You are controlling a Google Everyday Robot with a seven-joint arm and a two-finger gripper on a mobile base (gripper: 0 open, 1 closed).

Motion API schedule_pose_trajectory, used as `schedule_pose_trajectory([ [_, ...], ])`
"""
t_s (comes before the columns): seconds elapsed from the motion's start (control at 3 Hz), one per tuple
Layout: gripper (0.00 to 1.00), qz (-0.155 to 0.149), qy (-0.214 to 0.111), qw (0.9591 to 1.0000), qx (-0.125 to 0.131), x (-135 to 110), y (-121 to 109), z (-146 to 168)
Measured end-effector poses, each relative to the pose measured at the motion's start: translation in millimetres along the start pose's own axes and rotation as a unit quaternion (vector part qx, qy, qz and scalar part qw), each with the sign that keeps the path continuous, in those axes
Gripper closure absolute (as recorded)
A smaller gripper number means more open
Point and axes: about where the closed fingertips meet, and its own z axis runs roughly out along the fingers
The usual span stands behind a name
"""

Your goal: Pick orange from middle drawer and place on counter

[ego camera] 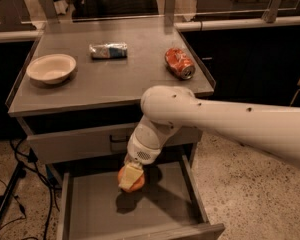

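Note:
The orange hangs just above the floor of the open middle drawer, casting a shadow below itself. My gripper reaches down from the white arm and is shut on the orange, with one pale finger lying across its front. The counter spreads out above and behind the drawer, well above the fruit.
On the counter stand a white bowl at the left, a blue-and-white packet at the back and a red soda can on its side at the right. A closed drawer front sits under the counter. Cables trail on the left floor.

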Motion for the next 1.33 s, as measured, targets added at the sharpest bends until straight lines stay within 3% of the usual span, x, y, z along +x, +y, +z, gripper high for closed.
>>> schedule_pose_trajectory([
  [0.33,1.00,-0.001,0.004,0.9997,0.026,-4.1,-2.8,-32.8],
  [0.67,1.00,-0.008,-0.004,0.9971,0.075,-11.4,-14.1,-65.1],
  [1.0,1.00,-0.008,-0.004,0.9970,0.077,-12.0,-14.1,-66.0],
  [1.33,1.00,-0.003,-0.006,0.9942,0.107,-15.5,-18.9,-89.7],
])
